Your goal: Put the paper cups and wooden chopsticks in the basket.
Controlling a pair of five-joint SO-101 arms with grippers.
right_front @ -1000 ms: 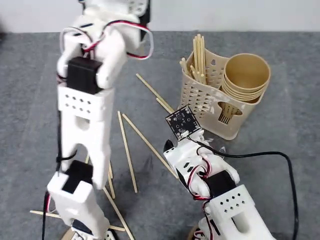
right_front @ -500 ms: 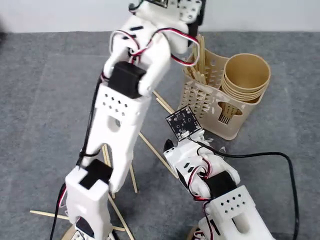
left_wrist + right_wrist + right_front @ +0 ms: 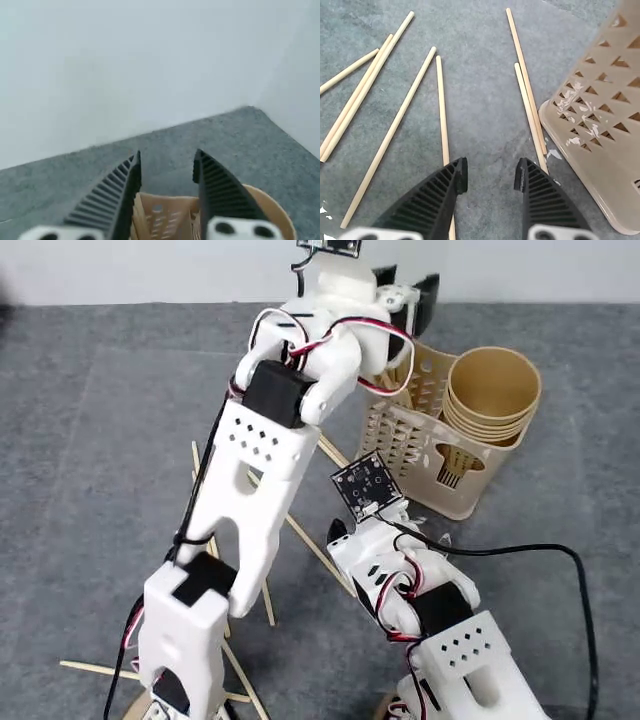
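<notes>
My left gripper hangs open and holds nothing, above the back left corner of the beige basket. In the left wrist view its fingers straddle the basket's rim. A stack of paper cups stands in the basket's right half. My right gripper is open low over the grey mat, beside the basket's wall. Two chopsticks lie along that wall, and another chopstick runs under the left finger.
Loose chopsticks lie about the mat: one between the arms, one left of the left arm, more near its base. A black cable loops at the right. A white wall rises behind the table.
My left arm has swung from the left side of the mat rightward and down, ending over the basket. The right arm has stayed still.
</notes>
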